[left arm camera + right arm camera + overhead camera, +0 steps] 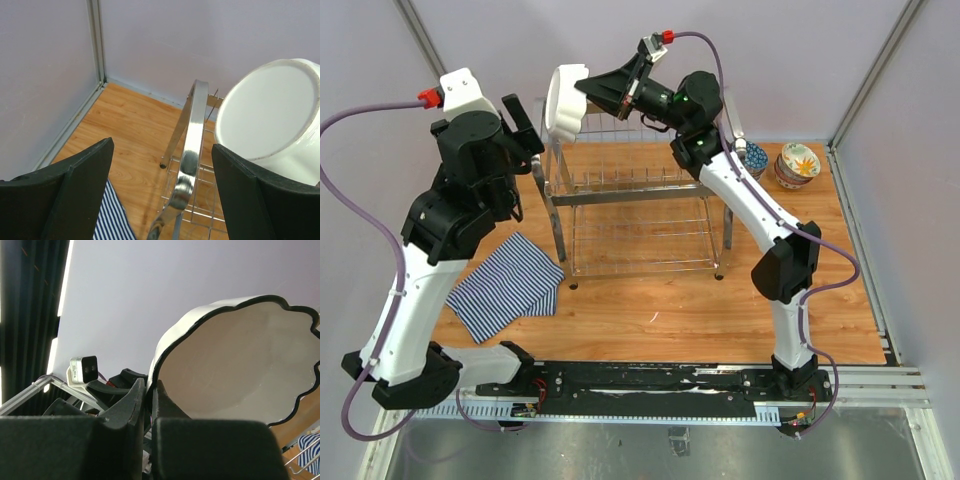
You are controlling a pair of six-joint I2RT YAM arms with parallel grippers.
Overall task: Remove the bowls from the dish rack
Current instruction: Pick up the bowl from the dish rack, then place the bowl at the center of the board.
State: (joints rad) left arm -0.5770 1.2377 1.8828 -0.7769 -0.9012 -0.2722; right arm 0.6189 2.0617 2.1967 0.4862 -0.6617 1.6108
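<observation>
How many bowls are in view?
3: white scalloped bowl in the right tool above the dish rack; blue bowl and floral bowl far right on the table. Others may hide beneath.

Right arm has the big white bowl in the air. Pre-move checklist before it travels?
1. Right gripper shut on white bowl rim: ok.
2. Bowl clear of dish rack: cannot tell; it overlaps the rack's left end from overhead.
3. Left gripper open, holding nothing: ok.
4. Left gripper out of the bowl's way: not ok; it hangs close beside the bowl, at the rack handle.
5. Set-down room on table: ok; bare wood in front of the rack, two small bowls at far right.
</observation>
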